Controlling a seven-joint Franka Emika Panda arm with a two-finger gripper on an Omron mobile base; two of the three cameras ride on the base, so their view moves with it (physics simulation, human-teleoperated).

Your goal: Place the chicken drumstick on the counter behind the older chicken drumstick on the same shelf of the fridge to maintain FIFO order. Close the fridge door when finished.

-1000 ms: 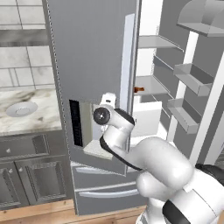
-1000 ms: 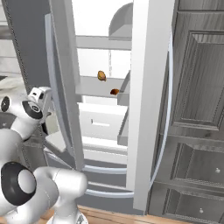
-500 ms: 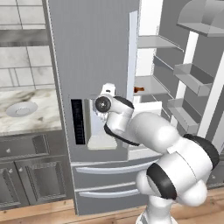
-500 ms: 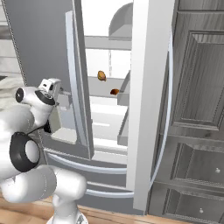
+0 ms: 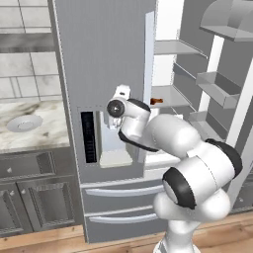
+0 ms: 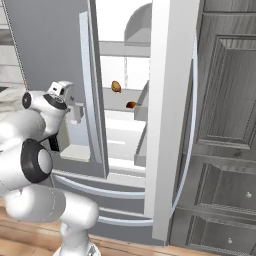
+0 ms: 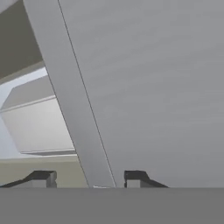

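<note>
Two chicken drumsticks lie on the fridge's white shelf (image 6: 118, 116): one farther back (image 6: 116, 86), one nearer the front (image 6: 131, 105). One drumstick (image 5: 156, 101) also peeks past the left door's edge. My gripper (image 7: 89, 179) is at the left fridge door (image 5: 104, 54), level with the top of its water dispenser. In the hand view the door's long grey handle (image 7: 65, 87) runs between my two fingertips (image 7: 135, 178), and the jaws are open. The hand (image 6: 59, 92) sits just left of that handle (image 6: 86, 75). The marbled counter (image 5: 34, 141) is at the left.
The right fridge door (image 6: 170, 100) stands wide open, its grey bins (image 5: 217, 89) facing the room. A round white plate (image 5: 23, 122) sits on the counter. Grey cabinets (image 5: 29, 197) are below it, and a tall dark panelled cabinet (image 6: 225, 125) is on the right.
My arm has swung up and in toward the left door, bringing the hand to the top of its water dispenser. The jaws are open. The drumsticks have not moved.
</note>
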